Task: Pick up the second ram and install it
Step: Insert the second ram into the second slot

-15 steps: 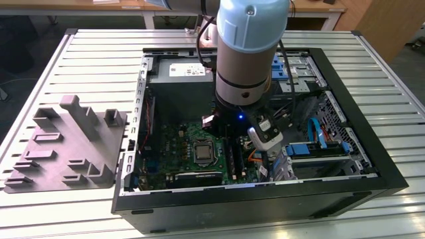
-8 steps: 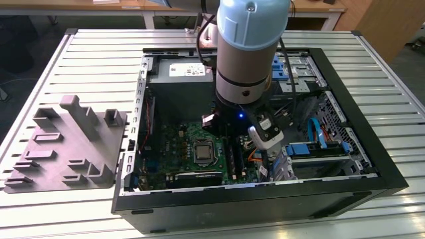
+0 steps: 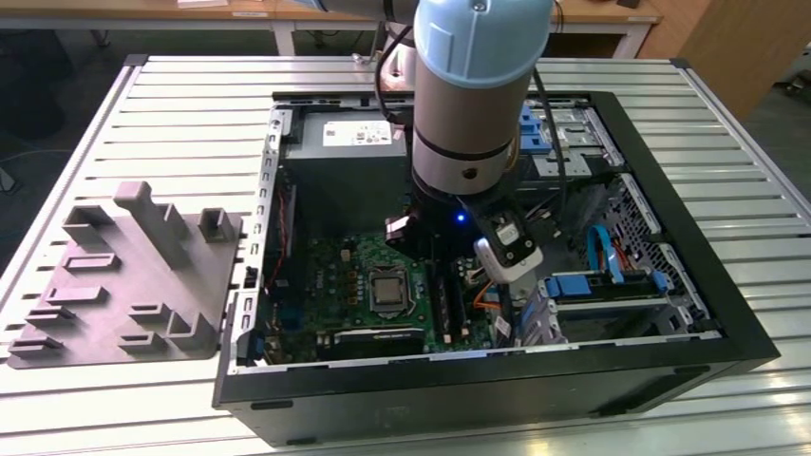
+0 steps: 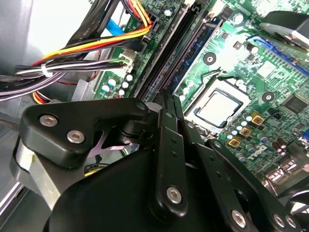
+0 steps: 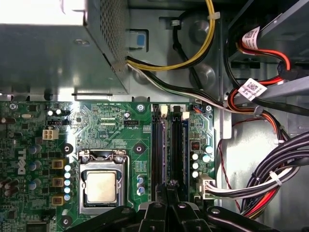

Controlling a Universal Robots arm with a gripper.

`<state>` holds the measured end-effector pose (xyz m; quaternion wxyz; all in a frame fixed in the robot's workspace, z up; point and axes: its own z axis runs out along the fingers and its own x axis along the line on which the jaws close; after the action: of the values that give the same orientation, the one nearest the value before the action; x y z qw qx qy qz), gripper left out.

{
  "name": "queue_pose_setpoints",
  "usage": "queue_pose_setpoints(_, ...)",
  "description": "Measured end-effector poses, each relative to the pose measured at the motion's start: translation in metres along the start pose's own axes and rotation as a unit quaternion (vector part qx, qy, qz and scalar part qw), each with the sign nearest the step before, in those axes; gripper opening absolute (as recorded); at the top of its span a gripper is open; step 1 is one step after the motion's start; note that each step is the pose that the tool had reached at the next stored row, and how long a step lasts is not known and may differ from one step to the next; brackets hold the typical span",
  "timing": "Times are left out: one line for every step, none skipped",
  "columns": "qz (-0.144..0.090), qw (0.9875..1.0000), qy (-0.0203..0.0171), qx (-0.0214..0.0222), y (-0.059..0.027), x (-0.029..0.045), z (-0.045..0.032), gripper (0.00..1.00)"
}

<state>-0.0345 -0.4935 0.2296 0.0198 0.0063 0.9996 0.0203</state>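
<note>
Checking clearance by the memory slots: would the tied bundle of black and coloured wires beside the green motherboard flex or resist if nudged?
The bundle of black and coloured wires is probably floppy, since it curves loosely. The white zip tie likely makes it shift as one. It ends in a white connector on the green motherboard, so hard pushes could strain that.

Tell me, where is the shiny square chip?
In the exterior view, the chip sits on the green motherboard, to the exterior view's left of the memory slots.

Arm (image 3: pixel 469 104): pale-blue cap, silver-grey cylindrical body, black cable alongside. Tool (image 4: pixel 169 104): black linkage plates, silver screws.
</note>
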Motion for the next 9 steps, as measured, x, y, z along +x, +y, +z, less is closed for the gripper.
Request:
queue_pose_setpoints(0.0, 1.0, 0.0, 0.0029, -0.0001, 0.0, -0.0001, 0.11)
queue_pose_setpoints(0.001, 1.0, -0.0001, 0.0045, -0.0001, 0.0, 0.0, 0.11)
queue_pose_setpoints(0.002, 1.0, -0.0001, 0.0056, -0.0001, 0.0, 0.0, 0.11)
queue_pose_setpoints(0.002, 1.0, -0.0001, 0.0056, -0.0001, 0.0, 0.0, 0.11)
queue_pose_setpoints(0.003, 1.0, -0.0001, 0.0057, -0.0001, 0.0, 0.0, 0.11)
queue_pose_setpoints(0.003, 1.0, -0.0001, 0.0057, -0.0001, 0.0, 0.0, 0.11)
queue_pose_setpoints(0.003, 1.0, -0.0001, 0.0057, -0.0001, 0.0, -0.0001, 0.11)
queue_pose_setpoints(0.003, 1.0, -0.0002, 0.0057, -0.0001, 0.0, 0.0, 0.11)
queue_pose_setpoints(0.003, 1.0, -0.0002, 0.0057, 0.0, 0.0, 0.0001, 0.11)
